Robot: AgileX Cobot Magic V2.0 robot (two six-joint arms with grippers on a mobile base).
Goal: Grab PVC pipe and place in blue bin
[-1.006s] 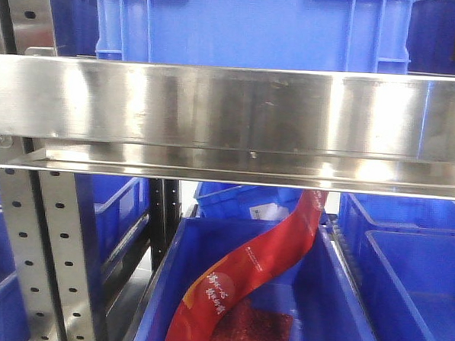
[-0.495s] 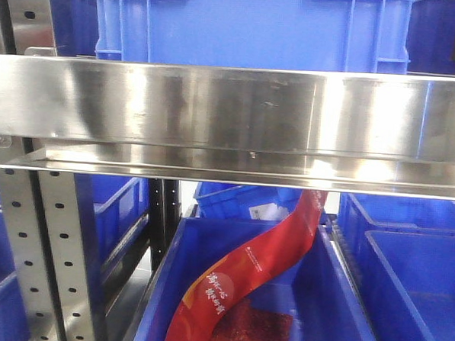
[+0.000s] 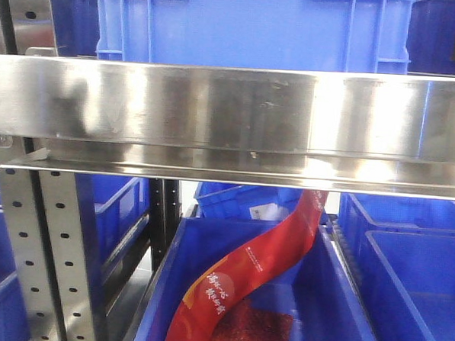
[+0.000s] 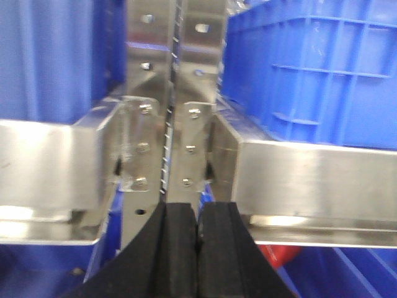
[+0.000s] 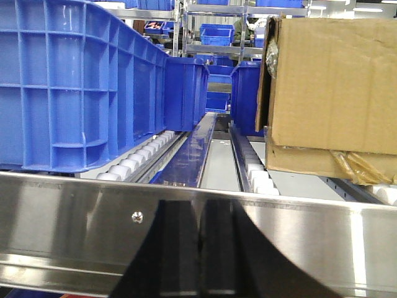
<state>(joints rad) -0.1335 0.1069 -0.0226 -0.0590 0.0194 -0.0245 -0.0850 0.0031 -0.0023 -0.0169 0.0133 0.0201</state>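
Although blue bins crowd the steel shelf, no PVC pipe shows in any view, so progress cannot be judged. The left hand is pressed closed and empty; the right hand's state I cannot tell.

Black rubber-padded left gripper getting cropped by bottom edge; red round object beyond it hiding under steel rail.

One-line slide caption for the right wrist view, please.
Right wrist camera faces a steel shelf rail, with a blue crate left and cardboard box right on roller tracks.
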